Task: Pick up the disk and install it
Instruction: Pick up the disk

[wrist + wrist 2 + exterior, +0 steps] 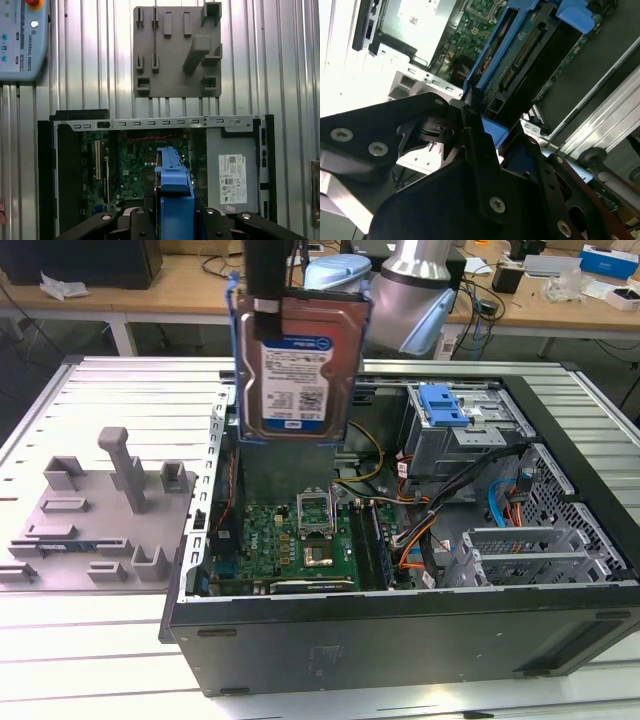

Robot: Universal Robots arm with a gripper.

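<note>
Closest to the lens in the second wrist view is the black gripper [492, 131], and it is squeezed tight on the blue frame of the disk [520, 55]. In the exterior view the disk hangs at twelve o'clock, up in the air over the open computer case [400, 630]. It stands on its edge with the white-and-blue label facing that camera. It touches nothing but the gripper. I think it is held by its top edge so that it hangs straight and the bottom edge is free. I also think it is kept high so that it does not bump the case walls. The green board [300, 540] lies at six o'clock from the disk, down inside the case. A blue latch [443, 405] sits at three o'clock from the disk, on top of the grey metal bays, well apart from it. A grey tray [95, 510] with pegs and slots rests on the metal table [120, 390] at nine o'clock from the case, and no disk is on it. The disk is picked up but not yet put in.
</note>
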